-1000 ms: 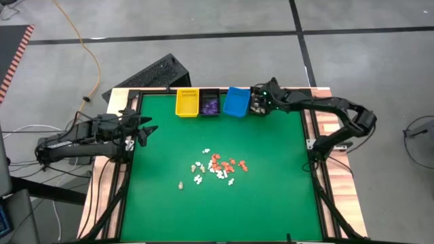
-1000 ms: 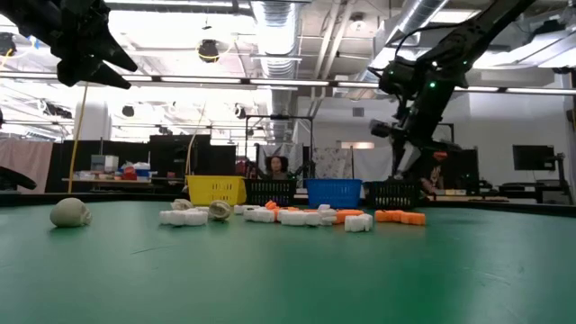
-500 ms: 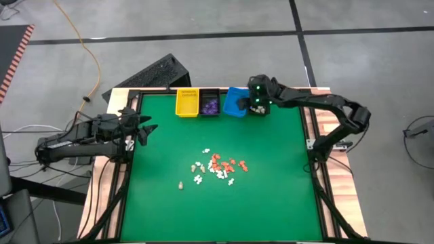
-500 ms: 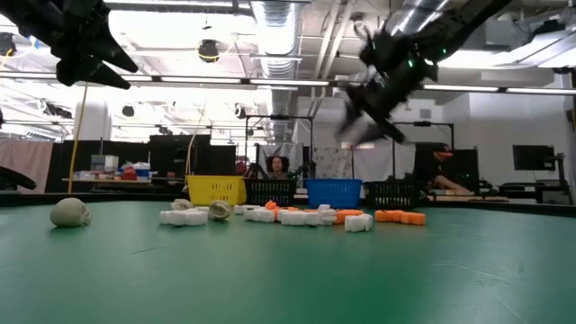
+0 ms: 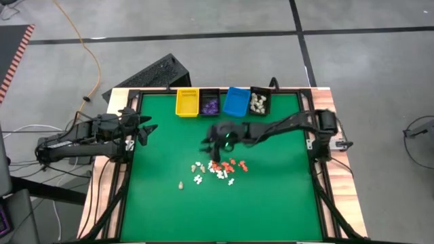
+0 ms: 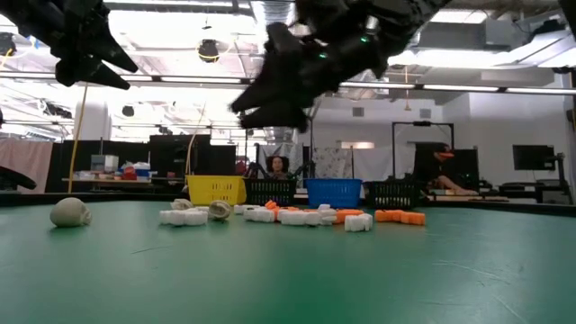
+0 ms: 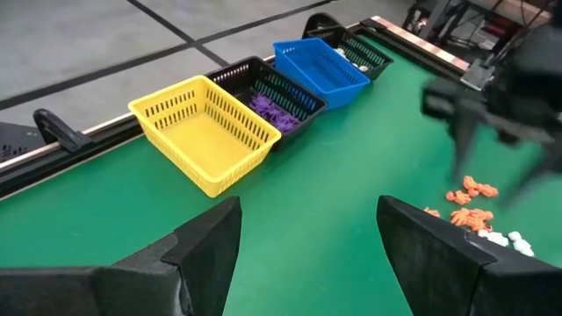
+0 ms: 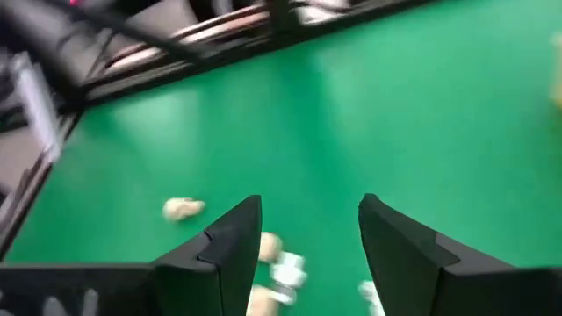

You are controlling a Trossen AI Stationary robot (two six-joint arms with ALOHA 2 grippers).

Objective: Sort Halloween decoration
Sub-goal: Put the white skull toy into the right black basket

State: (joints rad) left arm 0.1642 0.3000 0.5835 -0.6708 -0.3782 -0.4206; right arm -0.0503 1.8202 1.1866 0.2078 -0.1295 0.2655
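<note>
At the left of the high view my left gripper (image 5: 146, 129) waits over the mat's left edge, fingers spread wide and empty.

Along the top edge sit the yellow bin (image 5: 187, 102), the black bin with purple pieces (image 5: 209, 103), the blue bin (image 5: 236, 101) and the black bin with cream pieces (image 5: 259, 102).

What has changed is on the right: a second ago my right gripper (image 5: 211, 137) was at that last bin, and it has swung back to mid-frame, just above the pile. Its fingers stand apart with nothing between them, so I judge one drop done and the next pick starting.

The decorations (image 5: 218, 167) lie loose at the centre, white and cream to the left, orange (image 5: 232, 164) to the right. The scatter's long axis runs lower left to upper right; single pieces are too small to tell their facing.
</note>
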